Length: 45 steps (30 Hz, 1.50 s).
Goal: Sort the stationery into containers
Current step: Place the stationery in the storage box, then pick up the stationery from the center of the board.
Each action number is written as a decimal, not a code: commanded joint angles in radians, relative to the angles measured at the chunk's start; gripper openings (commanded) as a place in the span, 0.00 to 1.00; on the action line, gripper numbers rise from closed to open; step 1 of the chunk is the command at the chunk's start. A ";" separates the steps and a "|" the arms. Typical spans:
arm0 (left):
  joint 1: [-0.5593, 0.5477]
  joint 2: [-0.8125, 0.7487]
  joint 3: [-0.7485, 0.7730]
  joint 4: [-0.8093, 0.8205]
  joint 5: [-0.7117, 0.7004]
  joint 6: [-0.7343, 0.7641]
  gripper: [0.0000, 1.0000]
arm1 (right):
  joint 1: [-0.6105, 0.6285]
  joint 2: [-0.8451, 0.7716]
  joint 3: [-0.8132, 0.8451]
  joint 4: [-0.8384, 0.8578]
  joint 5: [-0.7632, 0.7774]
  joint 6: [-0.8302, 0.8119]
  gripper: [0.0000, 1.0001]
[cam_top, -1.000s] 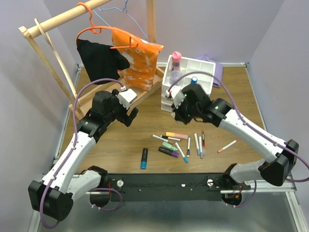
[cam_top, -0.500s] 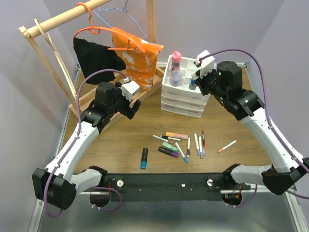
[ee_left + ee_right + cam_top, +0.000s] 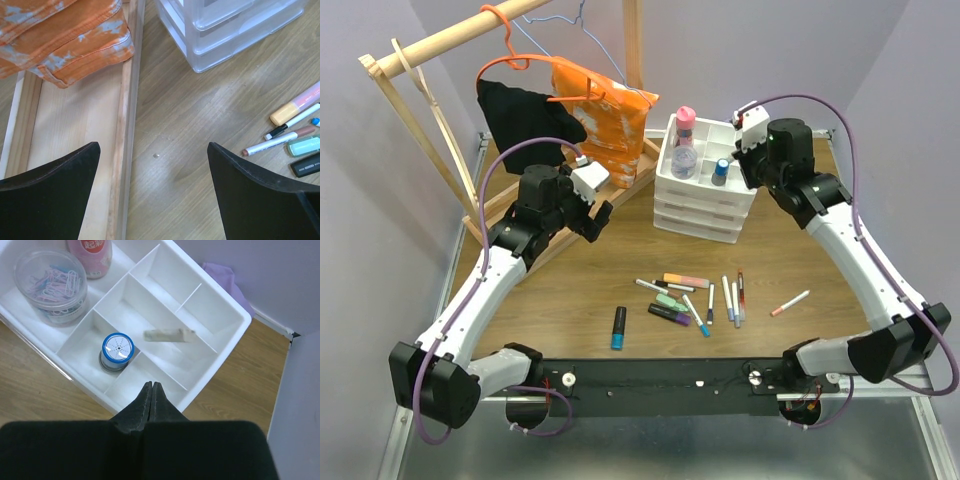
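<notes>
Several pens and highlighters (image 3: 692, 293) lie scattered on the wooden table in front of the white three-drawer organiser (image 3: 703, 207). A blue highlighter (image 3: 618, 327) and a white pen (image 3: 790, 302) lie apart from them. The organiser's divided tray (image 3: 227, 315) holds a blue-capped bottle (image 3: 118, 349), a pink-capped bottle (image 3: 95, 247), a jar of paper clips (image 3: 50, 285) and a small beige stick (image 3: 169, 335). My right gripper (image 3: 151, 385) is shut and empty above the tray's near right corner (image 3: 744, 160). My left gripper (image 3: 152, 165) is open and empty above bare table left of the organiser (image 3: 598, 222).
A wooden clothes rack (image 3: 440, 130) stands at the back left with an orange bag (image 3: 603, 115) and a black cloth (image 3: 525, 120) on hangers. Its base rail (image 3: 127, 130) runs under my left gripper. A purple cloth (image 3: 772, 150) lies behind the organiser.
My right arm has swung up from in front of the organiser to above the tray's right side. My left arm has shifted slightly.
</notes>
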 commanded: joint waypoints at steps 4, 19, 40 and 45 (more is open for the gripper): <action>0.006 0.011 0.019 0.020 0.026 -0.016 0.97 | -0.030 0.073 -0.008 0.018 -0.055 0.008 0.01; 0.006 0.000 0.005 0.028 0.066 -0.024 0.98 | -0.040 0.104 0.154 -0.036 -0.012 0.142 0.35; 0.090 -0.187 -0.148 -0.035 -0.031 -0.071 0.99 | 0.445 0.150 -0.155 -0.187 -0.284 0.122 0.52; 0.131 -0.250 -0.178 -0.056 -0.022 -0.076 0.99 | 0.513 0.205 -0.256 -0.160 -0.258 0.134 0.52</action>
